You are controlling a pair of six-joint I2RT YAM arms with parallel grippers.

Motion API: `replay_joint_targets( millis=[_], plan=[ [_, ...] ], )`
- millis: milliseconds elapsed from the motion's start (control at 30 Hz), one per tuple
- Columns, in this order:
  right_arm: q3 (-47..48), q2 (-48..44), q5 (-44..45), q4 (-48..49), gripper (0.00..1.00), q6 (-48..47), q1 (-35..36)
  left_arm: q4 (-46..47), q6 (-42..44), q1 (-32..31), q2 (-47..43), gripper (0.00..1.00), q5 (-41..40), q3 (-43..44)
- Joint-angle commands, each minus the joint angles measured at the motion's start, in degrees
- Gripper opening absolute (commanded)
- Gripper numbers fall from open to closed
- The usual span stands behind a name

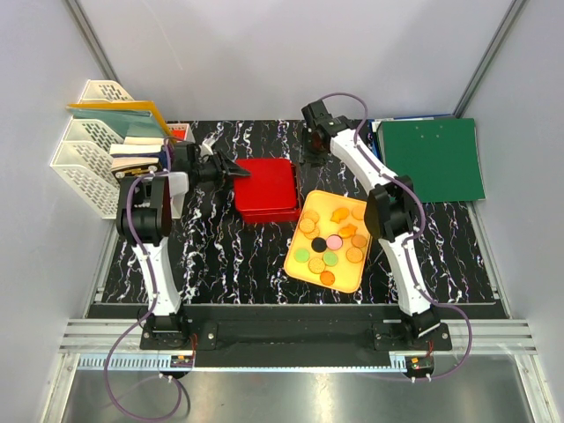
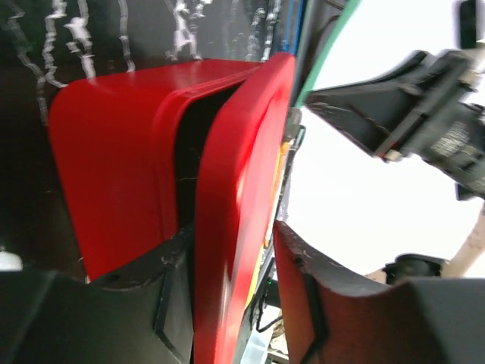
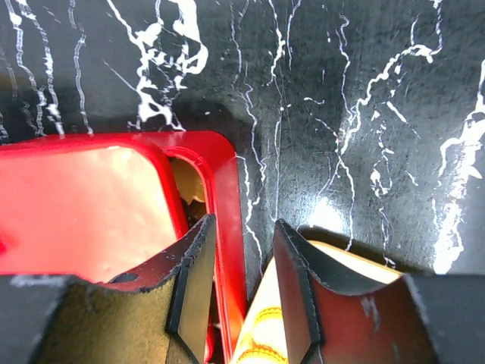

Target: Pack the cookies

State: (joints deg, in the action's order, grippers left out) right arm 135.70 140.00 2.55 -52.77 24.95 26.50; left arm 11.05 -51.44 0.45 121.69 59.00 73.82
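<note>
Cookies: small round biscuits (image 1: 330, 240), mostly orange, with a few green, one pink and one black, lie loose in a shallow yellow plastic tray (image 1: 293, 266) in front of my right arm. On the right wrist view I also see a golden-brown bit (image 3: 189, 188) in the slit under the box lid.

Box: the flat red plastic box (image 1: 264, 189) touches the tray's far-left corner. Its red lid (image 2: 242, 189) is tipped up off the base (image 2: 114, 167), with a dark gap between them.

Left claw: my left gripper (image 2: 233, 243) is partly open around the red lid's edge, which fills nearly the whole space between the jaws. From above, it (image 1: 233, 172) sits at the box's left side.

Right claw: my right gripper (image 3: 241, 227) is parted only narrowly. The box rim (image 3: 227, 227) runs up between the jaws, against one finger (image 3: 193, 288), with a sliver of table showing beside the other. I cannot tell whether it presses the rim.

Surroundings: black white-veined marble-look table (image 1: 220, 256); green folder (image 1: 436, 159) far right; white mesh file trays (image 1: 88, 159) far left.
</note>
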Motion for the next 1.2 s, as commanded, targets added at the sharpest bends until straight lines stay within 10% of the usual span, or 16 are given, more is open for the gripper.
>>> replay_joint_targets(
  millis=[0, 467, 1167],
  plan=[
    [-1.5, -4.1, 2.0, 0.0, 0.45, -1.1, 0.0, -10.6, 8.4, -0.2, -1.4, 0.47, -4.9, 4.0],
    [-3.6, -4.8, 2.5, 0.1, 0.45, -1.1, 0.0, -35.7, 21.5, -1.5, -6.1, 0.55, -28.8, 10.8],
    [-4.1, -5.4, 1.6, 0.2, 0.46, -1.0, 0.1, -37.9, 20.9, -1.2, -9.3, 0.99, -26.8, 13.2]
  ],
)
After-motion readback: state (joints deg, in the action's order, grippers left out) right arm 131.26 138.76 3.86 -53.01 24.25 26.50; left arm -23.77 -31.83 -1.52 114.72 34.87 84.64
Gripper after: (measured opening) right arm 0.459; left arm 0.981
